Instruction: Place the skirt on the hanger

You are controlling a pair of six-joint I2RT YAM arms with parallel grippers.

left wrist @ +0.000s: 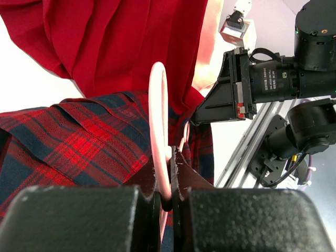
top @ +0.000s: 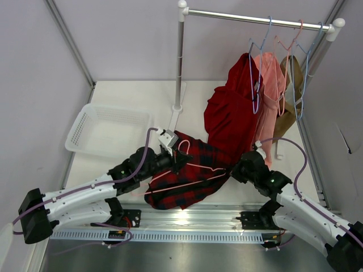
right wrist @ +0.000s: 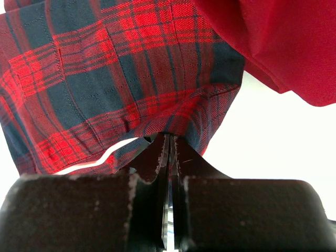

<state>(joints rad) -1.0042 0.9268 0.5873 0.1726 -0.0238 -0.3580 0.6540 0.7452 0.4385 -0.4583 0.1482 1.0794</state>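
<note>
The red-and-black plaid skirt (top: 187, 175) hangs between my two arms above the table's near edge. The pale-pink hanger (top: 195, 170) runs across it, with its hook up at the left. My left gripper (top: 176, 154) is shut on that hook; in the left wrist view the pink loop (left wrist: 158, 115) rises from between the shut jaws (left wrist: 167, 176), and plaid skirt (left wrist: 68, 142) fills the left side. My right gripper (top: 237, 167) is shut on the skirt's right edge. In the right wrist view its tips (right wrist: 169, 143) pinch the skirt's (right wrist: 115, 79) hem, beside a stretch of hanger wire (right wrist: 100, 160).
A solid-red garment (top: 229, 113), a salmon-pink one (top: 271, 85) and a tan one (top: 290, 107) hang with blue and pink hangers (top: 300, 79) on the rack's bar (top: 255, 20); the red one touches the skirt. The rack's pole (top: 180, 62) stands behind. A white basket (top: 108, 133) sits at the left.
</note>
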